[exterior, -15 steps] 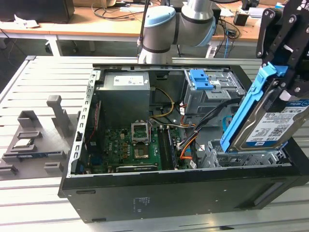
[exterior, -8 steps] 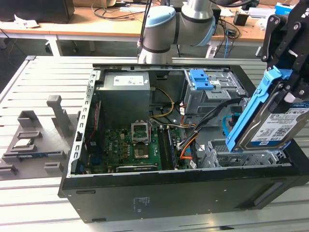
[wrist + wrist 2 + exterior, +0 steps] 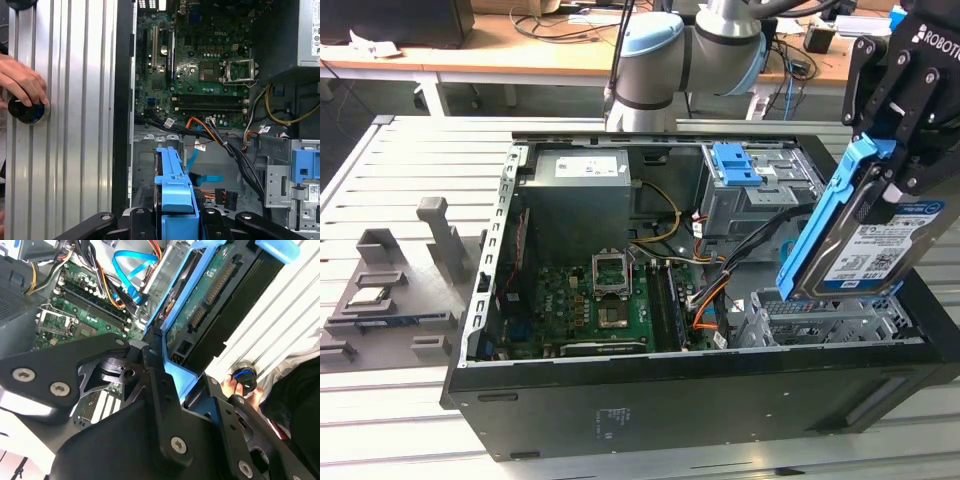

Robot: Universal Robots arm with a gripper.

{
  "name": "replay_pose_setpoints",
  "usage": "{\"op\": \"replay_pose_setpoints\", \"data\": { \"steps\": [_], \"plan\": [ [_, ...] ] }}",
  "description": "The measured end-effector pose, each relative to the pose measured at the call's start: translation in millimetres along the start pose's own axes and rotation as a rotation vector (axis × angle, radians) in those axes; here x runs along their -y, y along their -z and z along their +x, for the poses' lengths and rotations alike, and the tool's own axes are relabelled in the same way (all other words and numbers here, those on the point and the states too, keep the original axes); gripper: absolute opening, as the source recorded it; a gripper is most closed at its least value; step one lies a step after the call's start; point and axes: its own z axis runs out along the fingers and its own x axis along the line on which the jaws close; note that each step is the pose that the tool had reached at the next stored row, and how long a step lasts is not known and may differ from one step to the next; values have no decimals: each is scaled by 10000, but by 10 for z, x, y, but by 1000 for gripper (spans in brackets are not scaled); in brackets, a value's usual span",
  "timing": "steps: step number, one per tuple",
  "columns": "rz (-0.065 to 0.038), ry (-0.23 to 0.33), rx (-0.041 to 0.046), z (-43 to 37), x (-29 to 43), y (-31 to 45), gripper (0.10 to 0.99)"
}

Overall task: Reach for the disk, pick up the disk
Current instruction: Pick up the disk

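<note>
While end effector [image 3: 895, 165] grips disk [image 3: 865, 235], slatted metal table [image 3: 410, 160], wooden desks [image 3: 520, 45]

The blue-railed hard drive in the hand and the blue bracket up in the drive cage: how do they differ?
The disk hangs tilted above the open case, gripped by the hand; the blue bracket sits inside the metal cage. The disk's rails hold a labelled drive; the bracket appears to hold none. Both share the same blue plastic.

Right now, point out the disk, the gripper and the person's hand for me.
disk [image 3: 875, 250]: exterior view, on its white label.
gripper [image 3: 895, 140]: exterior view, between the fingertips clamped on the disk's blue rail.
hand [image 3: 20, 82]: first wrist view, on the knuckles.
</note>
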Motion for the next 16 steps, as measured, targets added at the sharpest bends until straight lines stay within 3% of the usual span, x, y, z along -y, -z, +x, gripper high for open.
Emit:
{"op": "replay_pose_setpoints", "data": {
  "steps": [9,16],
  "plan": [
    [-1,-31,3,-68,-5,-97,373],
    [-1,-30,1,-73,-7,-106,373]
  ]
}}
